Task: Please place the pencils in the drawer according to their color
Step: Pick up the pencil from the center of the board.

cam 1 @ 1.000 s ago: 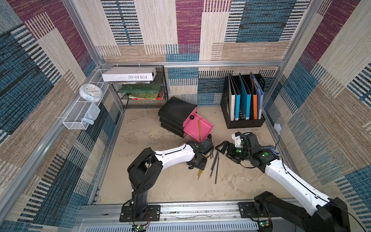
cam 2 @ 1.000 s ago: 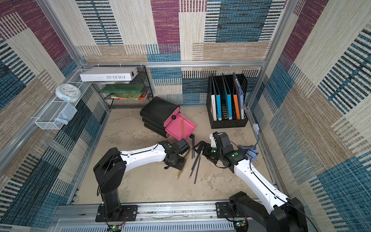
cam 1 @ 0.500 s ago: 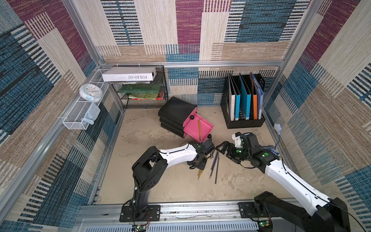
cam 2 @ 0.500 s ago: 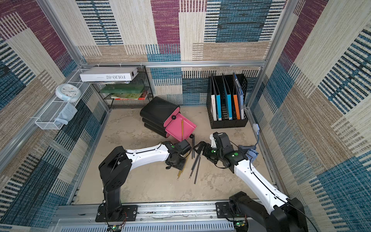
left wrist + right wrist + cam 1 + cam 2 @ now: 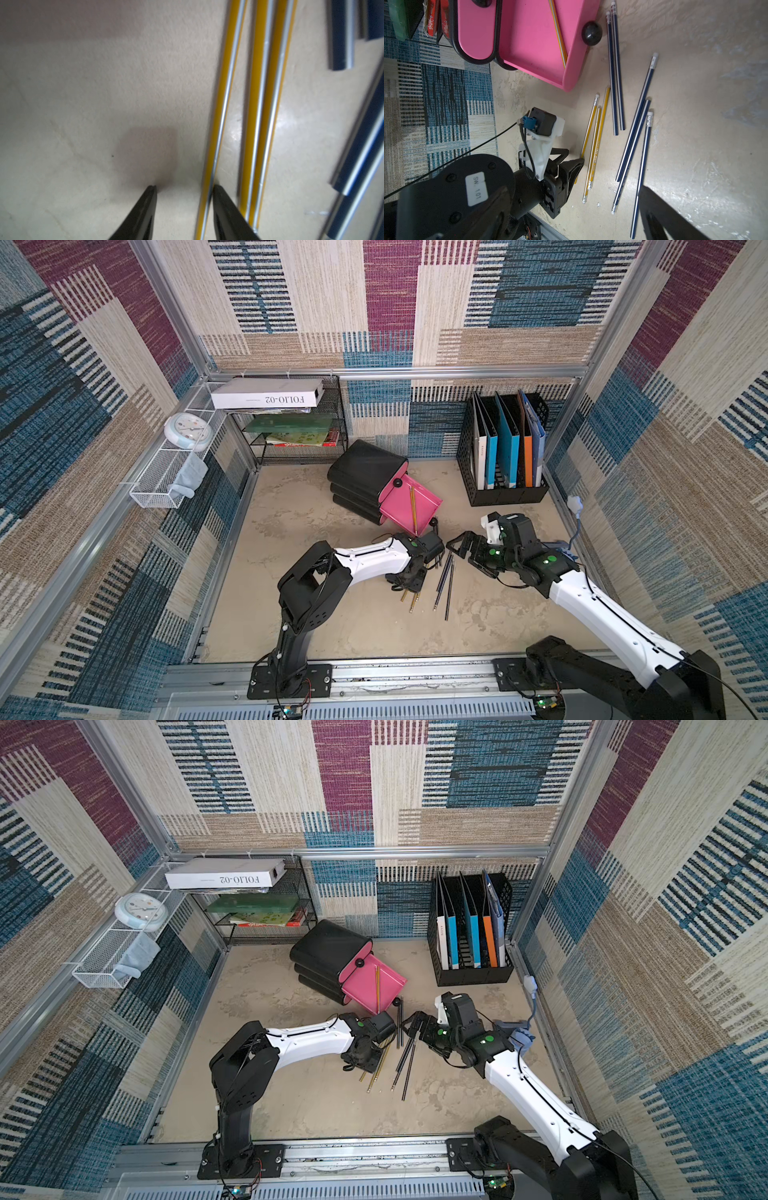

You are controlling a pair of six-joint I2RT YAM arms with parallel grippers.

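Pencils [image 5: 612,83] lie loose on the beige tabletop [image 5: 353,626], just in front of the pink drawer [image 5: 428,506] that stands pulled out of the black drawer unit [image 5: 365,468]. From my seat I count three yellow ones lying nearly side by side and five navy ones beside them. Two of the navy ones run parallel with their eraser ends near the drawer's black knob [image 5: 591,33], and three more fan out farther from the drawer. One yellow pencil [image 5: 377,986] lies inside the drawer, slanted across its pink floor.

My left gripper [image 5: 184,189] is low at the tabletop with its jaws partly apart, straddling the outermost yellow pencil [image 5: 220,104]. That pencil sits against the inner face of one finger [image 5: 226,214]. I see bare table between it and the opposite finger, so nothing is clamped. The other two yellow pencils [image 5: 255,104] lie close together just outside that same finger.

My right gripper [image 5: 454,547] hangs with its jaws spread wide and nothing between them, near the drawer's front corner and close to the navy group. In its wrist view both dark fingers show, blurred, one crossing the end of a navy pencil. In both top views the two grippers face each other with the loose pencils between them.
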